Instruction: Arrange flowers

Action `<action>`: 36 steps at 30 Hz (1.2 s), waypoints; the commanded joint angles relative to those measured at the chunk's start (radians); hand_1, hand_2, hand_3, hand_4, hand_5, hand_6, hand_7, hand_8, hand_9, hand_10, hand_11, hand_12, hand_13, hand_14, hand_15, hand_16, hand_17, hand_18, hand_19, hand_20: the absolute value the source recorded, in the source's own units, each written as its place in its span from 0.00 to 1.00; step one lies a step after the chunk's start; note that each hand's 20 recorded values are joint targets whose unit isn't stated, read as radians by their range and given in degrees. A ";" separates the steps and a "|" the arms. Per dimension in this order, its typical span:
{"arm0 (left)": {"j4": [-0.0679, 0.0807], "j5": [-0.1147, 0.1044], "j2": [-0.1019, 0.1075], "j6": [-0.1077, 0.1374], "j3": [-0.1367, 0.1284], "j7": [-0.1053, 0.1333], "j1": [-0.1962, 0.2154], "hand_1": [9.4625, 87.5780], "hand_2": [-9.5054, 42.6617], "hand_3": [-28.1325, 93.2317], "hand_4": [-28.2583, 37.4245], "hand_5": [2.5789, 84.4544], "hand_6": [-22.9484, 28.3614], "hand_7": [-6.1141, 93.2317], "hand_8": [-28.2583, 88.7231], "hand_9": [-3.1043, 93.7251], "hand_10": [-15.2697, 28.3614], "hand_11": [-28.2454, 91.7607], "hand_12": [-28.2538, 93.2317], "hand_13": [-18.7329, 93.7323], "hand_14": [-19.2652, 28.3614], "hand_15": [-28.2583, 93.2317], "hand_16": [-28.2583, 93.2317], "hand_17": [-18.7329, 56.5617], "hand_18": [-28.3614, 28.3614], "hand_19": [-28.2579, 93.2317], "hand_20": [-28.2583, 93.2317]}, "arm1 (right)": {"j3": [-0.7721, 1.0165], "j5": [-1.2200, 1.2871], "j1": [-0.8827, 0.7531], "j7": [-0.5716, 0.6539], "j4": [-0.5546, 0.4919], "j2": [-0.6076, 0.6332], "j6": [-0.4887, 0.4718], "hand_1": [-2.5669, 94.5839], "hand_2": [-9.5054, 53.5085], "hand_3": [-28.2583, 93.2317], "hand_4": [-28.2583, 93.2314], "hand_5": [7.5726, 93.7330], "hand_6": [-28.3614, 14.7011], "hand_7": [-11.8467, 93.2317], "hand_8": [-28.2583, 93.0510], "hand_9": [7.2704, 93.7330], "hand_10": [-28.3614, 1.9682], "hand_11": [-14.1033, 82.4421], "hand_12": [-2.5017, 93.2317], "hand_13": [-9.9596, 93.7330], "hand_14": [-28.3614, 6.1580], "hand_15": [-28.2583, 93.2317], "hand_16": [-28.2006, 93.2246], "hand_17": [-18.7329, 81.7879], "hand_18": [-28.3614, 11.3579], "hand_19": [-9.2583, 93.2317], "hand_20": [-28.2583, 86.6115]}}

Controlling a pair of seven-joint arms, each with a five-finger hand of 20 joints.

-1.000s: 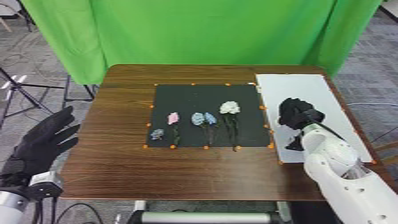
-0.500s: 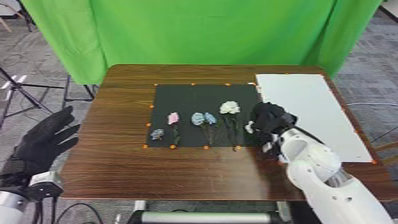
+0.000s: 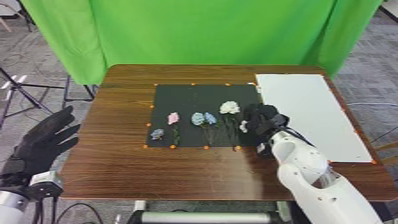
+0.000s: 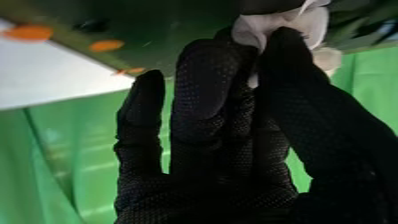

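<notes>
My right hand is over the right edge of the dark mat, beside the white flower's stem. In the right wrist view, the right hand pinches a white flower between thumb and fingers. On the mat lie a small blue flower, a pink flower, two blue blooms side by side and a white flower, most with stems toward the near edge. Off the table's left side is my left hand, its fingers straight.
A white sheet covers the table's right part, next to the dark mat. Orange dots mark the borders of both. The brown tabletop extends left and in front, with a green curtain behind.
My right hand has moved left from the white sheet onto the dark mat's right edge, bringing the pinched white flower along. The left hand has stayed still.
</notes>
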 commanded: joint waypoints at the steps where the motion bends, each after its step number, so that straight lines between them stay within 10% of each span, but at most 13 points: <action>1: 0.000 -0.002 -0.006 0.003 -0.003 -0.008 0.006 0.19 0.19 0.81 0.00 0.24 0.46 0.24 0.17 0.22 0.56 0.32 0.40 0.29 0.65 0.37 0.29 0.08 0.83 0.54 0.30 | 0.036 0.021 -0.022 -0.028 -0.007 0.011 -0.001 0.45 0.00 0.91 0.00 0.51 0.67 0.53 0.13 0.65 0.67 0.49 0.42 0.76 0.77 0.74 0.48 0.42 0.30 0.81 0.65; 4: -0.002 -0.002 -0.008 -0.002 -0.005 -0.007 0.009 0.19 0.19 0.81 0.00 0.24 0.46 0.24 0.17 0.22 0.56 0.32 0.40 0.29 0.65 0.37 0.29 0.08 0.83 0.54 0.30 | 0.050 0.028 -0.036 -0.053 -0.017 0.013 -0.017 0.38 0.00 0.93 0.00 0.48 0.65 0.46 0.08 0.59 0.62 0.47 0.27 0.77 0.74 0.74 0.43 0.42 0.29 0.81 0.64; 13: -0.001 -0.002 -0.009 -0.004 -0.006 -0.007 0.008 0.19 0.19 0.81 0.00 0.24 0.46 0.24 0.17 0.22 0.56 0.32 0.40 0.29 0.65 0.37 0.29 0.08 0.83 0.54 0.30 | 0.107 0.089 -0.064 -0.144 -0.047 0.014 -0.127 0.32 0.00 0.92 0.00 0.46 0.64 0.42 0.10 0.57 0.60 0.37 0.24 0.76 0.71 0.71 0.41 0.40 0.26 0.80 0.64; 27: 0.000 -0.001 -0.003 0.000 -0.008 -0.006 0.006 0.19 0.19 0.81 0.00 0.24 0.46 0.24 0.17 0.22 0.56 0.32 0.40 0.29 0.65 0.37 0.29 0.08 0.83 0.54 0.30 | 0.182 0.091 -0.105 -0.146 -0.096 0.026 0.038 0.24 0.00 0.92 0.00 0.29 0.59 0.33 0.13 0.35 0.48 0.25 0.23 0.62 0.56 0.58 0.38 0.35 0.21 0.76 0.65; 32: -0.010 0.017 0.009 0.051 0.012 0.051 0.005 0.19 0.19 0.81 0.00 0.24 0.46 0.24 0.17 0.22 0.56 0.32 0.40 0.29 0.64 0.37 0.29 0.08 0.83 0.54 0.30 | 0.301 0.406 -0.159 -0.327 -0.116 -0.013 0.208 0.21 0.03 0.92 0.00 0.19 0.58 0.28 0.16 0.20 0.48 0.16 0.30 0.32 0.47 0.33 0.50 0.23 0.22 0.56 0.51; 36: -0.030 0.057 -0.004 0.071 -0.006 0.080 -0.003 0.18 0.17 0.80 0.00 0.21 0.45 0.24 0.17 0.19 0.54 0.30 0.41 0.27 0.62 0.35 0.30 0.08 0.83 0.53 0.30 | 0.459 0.850 -0.226 -0.384 -0.183 -0.093 0.068 0.20 0.14 0.93 0.01 0.23 0.60 0.29 0.14 0.24 0.55 0.18 0.29 0.32 0.51 0.27 0.53 0.22 0.24 0.52 0.46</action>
